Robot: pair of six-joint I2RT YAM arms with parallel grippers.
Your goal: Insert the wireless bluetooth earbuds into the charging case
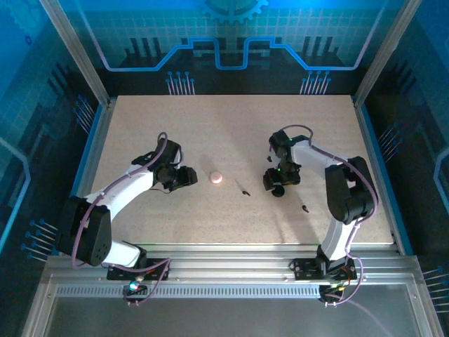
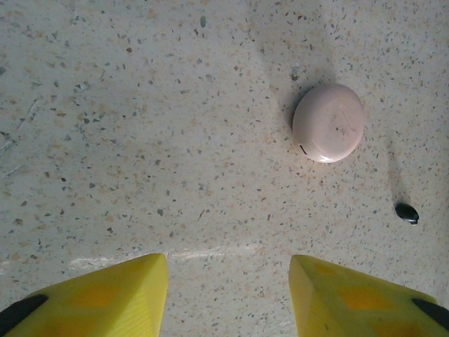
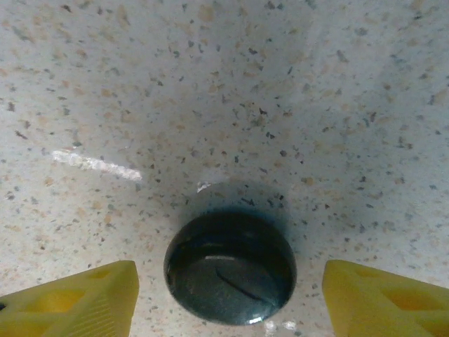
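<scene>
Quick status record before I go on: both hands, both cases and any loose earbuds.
left hand: open, empty, over bare table, short of the pink case
right hand: open, one finger on each side of the black case, gaps on both sides
pink case: lid shut, lying free
black case: lid looks shut
earbud A: black, loose, between the cases
earbud B: black, loose, beside the right arm
</scene>
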